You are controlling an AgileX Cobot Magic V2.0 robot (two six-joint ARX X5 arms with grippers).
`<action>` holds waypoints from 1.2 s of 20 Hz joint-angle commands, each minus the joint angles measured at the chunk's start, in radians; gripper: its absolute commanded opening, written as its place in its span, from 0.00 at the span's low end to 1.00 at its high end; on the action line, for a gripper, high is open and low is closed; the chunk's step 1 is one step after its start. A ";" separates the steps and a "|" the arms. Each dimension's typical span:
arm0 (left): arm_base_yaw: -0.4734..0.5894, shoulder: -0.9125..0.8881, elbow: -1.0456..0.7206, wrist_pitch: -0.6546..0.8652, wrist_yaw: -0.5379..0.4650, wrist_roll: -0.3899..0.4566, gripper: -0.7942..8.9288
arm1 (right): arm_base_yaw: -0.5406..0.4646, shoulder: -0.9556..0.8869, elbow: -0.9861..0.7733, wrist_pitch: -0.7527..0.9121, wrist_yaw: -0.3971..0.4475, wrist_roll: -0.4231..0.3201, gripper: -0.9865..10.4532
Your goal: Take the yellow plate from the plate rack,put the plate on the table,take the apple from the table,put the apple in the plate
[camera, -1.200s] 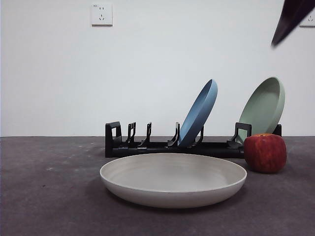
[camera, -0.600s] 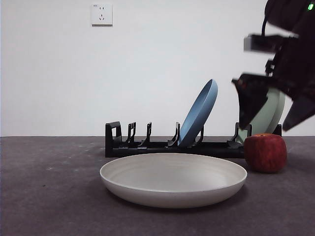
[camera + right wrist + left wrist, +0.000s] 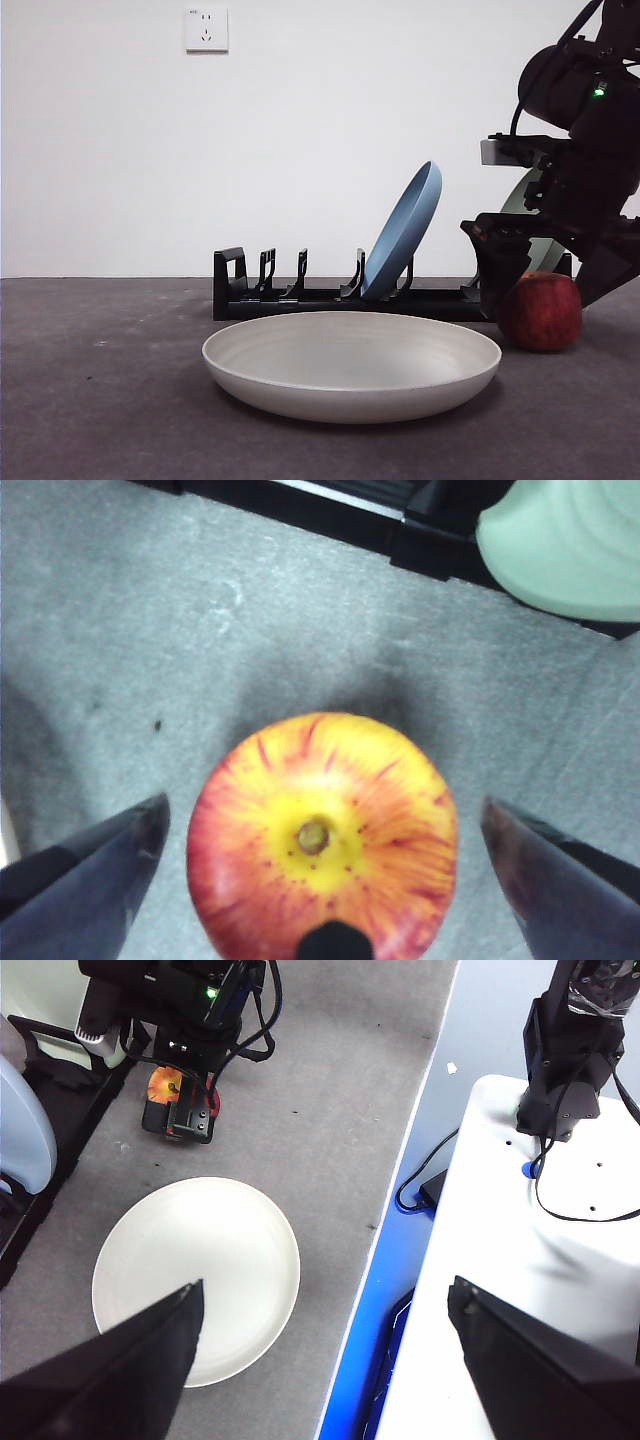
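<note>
The yellow plate (image 3: pixel 352 365) lies flat on the desk (image 3: pixel 100 400), in front of the plate rack (image 3: pixel 300 297). The rack holds a blue plate (image 3: pixel 405 228) leaning in a middle slot and a sage-green plate (image 3: pixel 565 545) at its end nearest the apple. The apple (image 3: pixel 541 311) sits on the desk just beside the yellow plate, close to that end of the rack, stem dimple up. The right gripper (image 3: pixel 320 865) hangs low over the apple, jaws spread wide with one on either side; from the front view they seem not to touch the fruit, though the dark arm hides part of it. The left gripper (image 3: pixel 325 1335) waits high above the desk, jaws spread and holding nothing.
</note>
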 commanded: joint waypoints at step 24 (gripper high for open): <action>-0.002 0.000 -0.002 -0.050 0.002 -0.037 0.50 | 0.311 -0.255 0.000 -0.087 -0.080 0.086 0.08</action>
